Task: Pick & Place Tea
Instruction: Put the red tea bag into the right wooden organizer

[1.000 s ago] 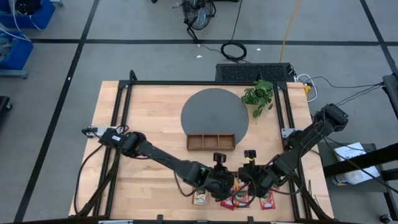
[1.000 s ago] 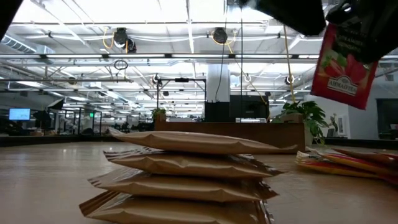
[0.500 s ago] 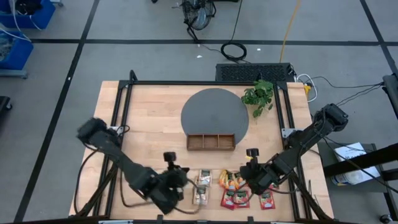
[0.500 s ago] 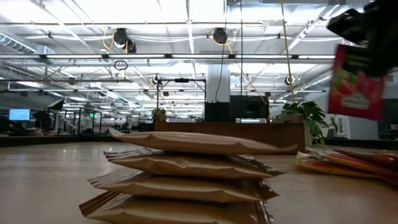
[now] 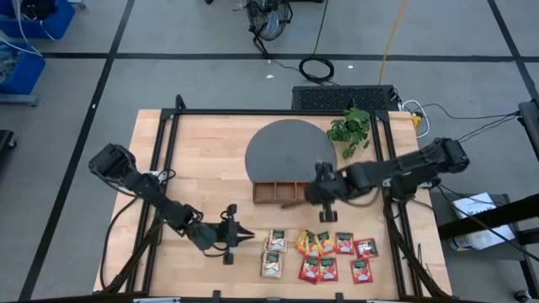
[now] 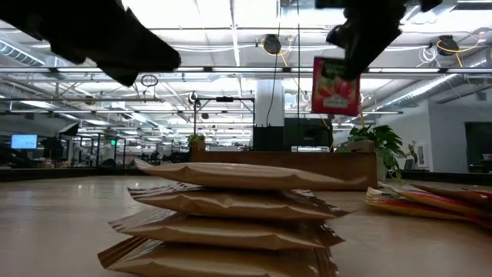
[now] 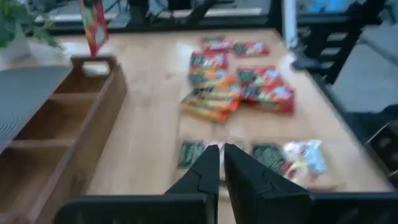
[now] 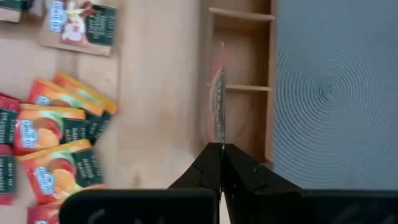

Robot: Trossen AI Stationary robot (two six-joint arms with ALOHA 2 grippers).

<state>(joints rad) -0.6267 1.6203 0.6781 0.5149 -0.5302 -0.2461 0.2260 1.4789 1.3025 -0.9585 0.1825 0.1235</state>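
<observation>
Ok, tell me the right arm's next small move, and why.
Probably lower the right claw while carrying it further left and back over the tray's slots, then release. It is shut on a red sachet that hangs edge-on above the wooden tray, roughly over the divider by its right-hand slots. The other sachets lie on the table, and the left claw waits beside them.

Even, bright overhead light fills the room; in the low view, rows of ceiling lights (image 6: 231, 15) glare white and blow out. Shadows on the counter (image 5: 202, 160) are soft and faint. The left wrist view is smeared throughout, the sachets (image 7: 239, 84) unreadable. In the low view, the nearest sachet stack (image 6: 231, 219) is soft, backlit and dim.
</observation>
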